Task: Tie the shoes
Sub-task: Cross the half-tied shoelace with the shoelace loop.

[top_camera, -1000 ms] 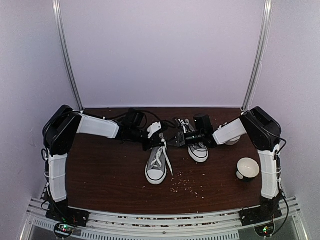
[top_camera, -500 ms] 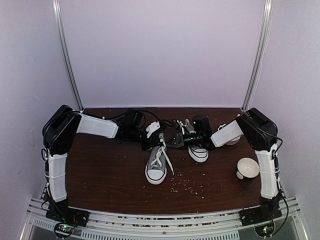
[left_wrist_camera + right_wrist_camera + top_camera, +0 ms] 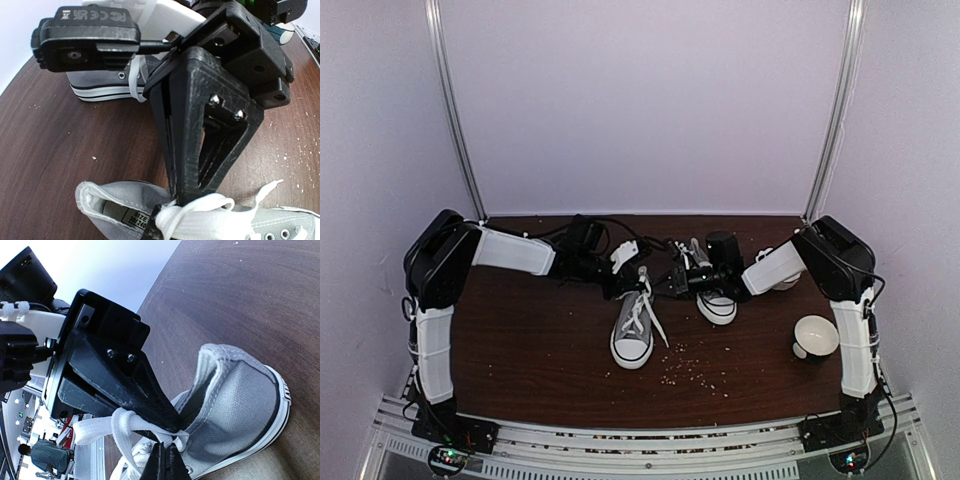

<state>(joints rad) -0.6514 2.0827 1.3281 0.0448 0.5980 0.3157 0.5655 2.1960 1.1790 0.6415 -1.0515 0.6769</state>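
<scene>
Wooden table (image 3: 520, 340), dark brown, is carrying everything. Both arms are reaching inward and meeting over the middle. Near shoe (image 3: 632, 335), grey canvas with a white toe cap, is lying right beneath both sets of jaws, its heel opening under the tips and its toe pointing away toward the arm bases. Far shoe (image 3: 717, 305) is sitting just behind the right jaws, partly under that wrist. White bowl (image 3: 816, 335) is resting well apart from either set of jaws, out on the right side.

Left gripper (image 3: 169, 212) is fully closed and pinching the white lace (image 3: 200, 210) at the near shoe's opening (size label showing just beside the tips). Right gripper (image 3: 162, 462) is also closed tight, fingertips nipping a lace loop (image 3: 120, 432) just above the same shoe's collar. Both tips are sitting near each other, not touching. Crumbs (image 3: 695, 370) are lying scattered beyond the near shoe's toe.
</scene>
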